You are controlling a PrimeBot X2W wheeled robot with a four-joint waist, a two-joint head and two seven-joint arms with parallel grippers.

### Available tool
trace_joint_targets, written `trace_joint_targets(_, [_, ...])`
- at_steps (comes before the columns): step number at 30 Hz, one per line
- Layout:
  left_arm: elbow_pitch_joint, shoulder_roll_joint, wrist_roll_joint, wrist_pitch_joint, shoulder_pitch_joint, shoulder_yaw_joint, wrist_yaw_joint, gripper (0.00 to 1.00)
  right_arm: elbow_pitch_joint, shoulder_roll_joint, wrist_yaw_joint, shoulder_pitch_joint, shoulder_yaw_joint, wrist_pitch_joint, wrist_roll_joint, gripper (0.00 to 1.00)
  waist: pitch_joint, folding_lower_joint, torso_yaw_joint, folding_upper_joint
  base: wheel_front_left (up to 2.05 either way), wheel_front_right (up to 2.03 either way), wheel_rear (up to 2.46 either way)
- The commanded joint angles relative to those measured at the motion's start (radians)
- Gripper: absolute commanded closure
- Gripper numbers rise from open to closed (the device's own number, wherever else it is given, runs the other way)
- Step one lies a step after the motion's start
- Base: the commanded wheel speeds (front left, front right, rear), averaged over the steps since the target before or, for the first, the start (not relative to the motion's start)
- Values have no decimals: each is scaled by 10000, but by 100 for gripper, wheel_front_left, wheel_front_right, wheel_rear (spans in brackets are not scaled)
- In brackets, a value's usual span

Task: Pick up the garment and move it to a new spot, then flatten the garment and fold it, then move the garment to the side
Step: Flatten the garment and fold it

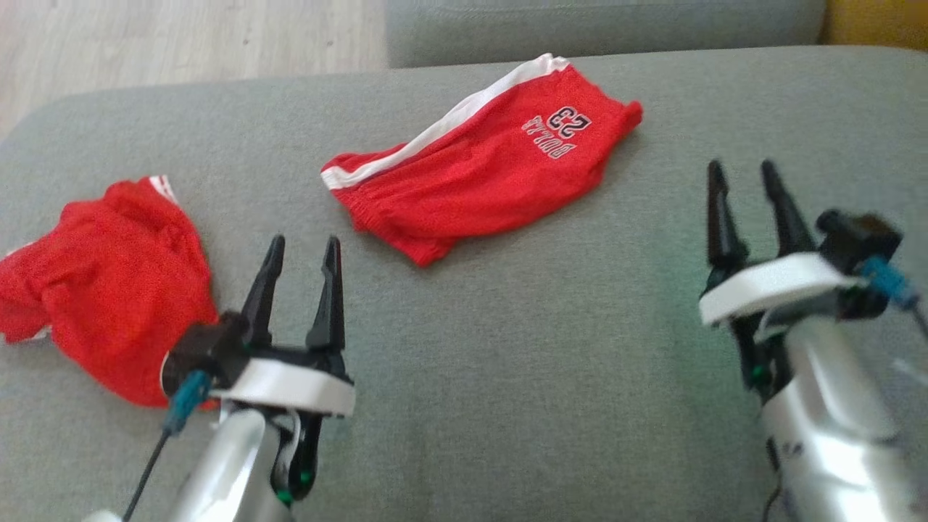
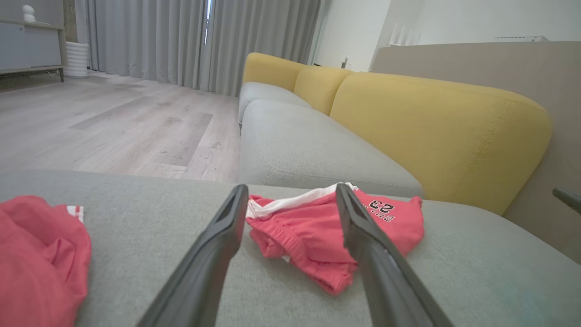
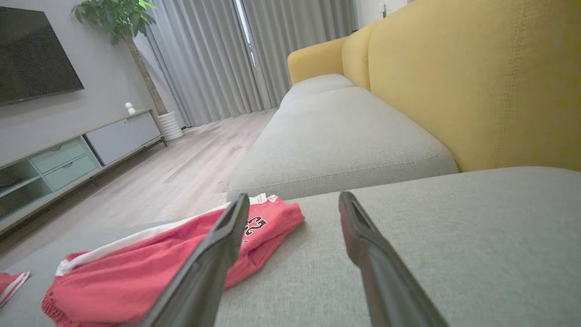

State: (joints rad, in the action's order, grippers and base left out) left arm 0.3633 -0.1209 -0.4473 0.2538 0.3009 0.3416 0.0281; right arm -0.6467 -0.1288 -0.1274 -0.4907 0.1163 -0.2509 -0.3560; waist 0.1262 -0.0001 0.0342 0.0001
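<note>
Carrying surface: a grey woven-fabric sofa seat cushion (image 1: 507, 348).

Left edge of the cushion: a crumpled red mesh garment (image 1: 109, 283) lies bunched, with a scrap of white striping at its far side. No writing can be read on it.

Near edge, left of centre: the left gripper (image 1: 303, 246) hangs just beside that heap, not touching it. Its jaws stand wide and hold nothing.

Far edge, about mid-width: the pair of red mesh sports shorts with a white side stripe (image 1: 486, 174) lies well apart from the heap. It rests fairly flat and apparently doubled over, set slantwise, with the gathered elastic waistband (image 1: 391, 217) toward the near left. Judged to be the garment in hand, since both wrist views look at it.

Handling, as judged: light, limp cloth with no stiffness. It will sag and unfold when lifted and may slide on the cushion if dragged. It is not fragile. The thicker waistband, pinched at two well-separated points, offers the firmest hold; the thin hem corners are likelier to slip.

Writing: white-and-black lettering (image 1: 558, 130) on the leg panel, upside down in the head view, shows "23" clearly and a word that appears to read "BULLS".

Right side, short of the right edge: the right gripper (image 1: 743, 170) stands apart from the shorts, jaws wide, holding nothing.
</note>
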Motion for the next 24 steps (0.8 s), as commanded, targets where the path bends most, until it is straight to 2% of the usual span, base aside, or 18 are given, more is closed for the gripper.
trace_joint_targets(1, [-484, -69, 188, 79, -53, -540, 103, 0, 655, 304, -33, 220, 21, -107, 379, 0, -166, 1, -185, -1, 0, 0, 0])
trace_joint_targets(6, [-844, 197, 422, 79, -890, -1093, 225, 0, 1466, 733, -33, 1503, -317, -108, 901, 0, -371, 1, -406, -1, 0, 0, 0])
trace_joint_targets(11, [-1038, 403, 675, 79, -1327, -1545, 359, 0, 1879, 779, -33, 2157, -180, -108, 513, 0, -374, 1, -499, -1, 0, 0, 0])
trace_joint_targets(19, [-986, 572, 1108, 80, -1233, -1670, 620, 0, 1948, 783, -33, 2042, -353, -78, 555, 0, -146, 1, -226, -1, 0, 0, 0])
trace_joint_targets(24, [-929, 642, 1237, 80, -970, -1519, 738, 0, 1694, 784, -33, 1303, -623, 456, 349, 0, 371, 1, 248, -1, 0, 0, 0])
